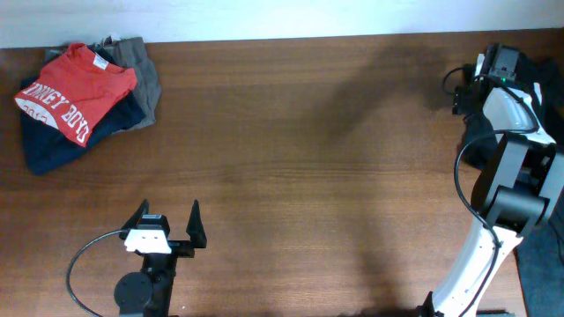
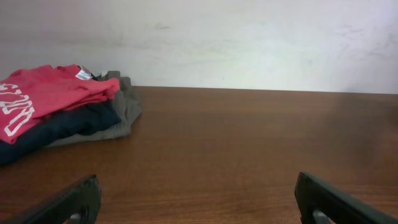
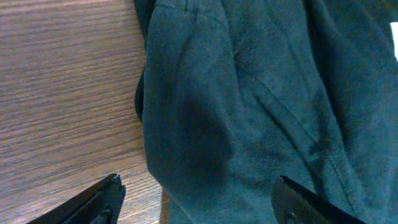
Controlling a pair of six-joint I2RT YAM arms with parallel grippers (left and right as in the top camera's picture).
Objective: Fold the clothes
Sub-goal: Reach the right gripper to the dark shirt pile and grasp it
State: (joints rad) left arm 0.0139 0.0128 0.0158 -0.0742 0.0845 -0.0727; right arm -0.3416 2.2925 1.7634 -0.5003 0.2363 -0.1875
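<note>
Now the dark garment (image 3: pixel 249 106) lies directly below the spread jaws of the right gripper (image 3: pixel 197 183), far from the more widely spread left gripper (image 1: pixel 169 208).

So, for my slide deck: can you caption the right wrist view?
Right claw, jaws apart, poised over a dark garment on the wooden table.

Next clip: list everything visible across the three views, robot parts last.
red T-shirt: one, red with white lettering, top of stack, table's far left corner
navy garment: one, navy, under the red T-shirt
grey garment: one, grey, lowest in stack
dark garment: one, dark, table's right edge
table: one, brown wood
wall: one, white, behind table
left gripper: one, black, open, empty
right gripper: one, black, open over dark garment
</note>
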